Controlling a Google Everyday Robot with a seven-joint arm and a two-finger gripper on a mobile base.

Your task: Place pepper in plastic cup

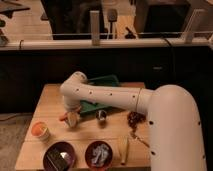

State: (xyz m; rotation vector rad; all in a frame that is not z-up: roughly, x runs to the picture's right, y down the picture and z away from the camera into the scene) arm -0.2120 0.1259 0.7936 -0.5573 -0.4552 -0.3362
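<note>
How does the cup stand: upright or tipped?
Upright: the cup sits on its base, round orange top facing up. The gripper is beside it, apart.

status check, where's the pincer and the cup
Pincer low over the table, short of the plastic cup. Small orange piece by its tip, likely the pepper. Red bowls off the path.

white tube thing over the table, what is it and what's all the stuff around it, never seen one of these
That is a robot arm, with its gripper low over the wooden table. The single picture looks down from behind the arm. On it: a small cream plastic cup with orange at its top, a dark red bowl and a second bowl, a green tray. A small orange bit sits by the gripper; whether it is held I cannot tell.
</note>
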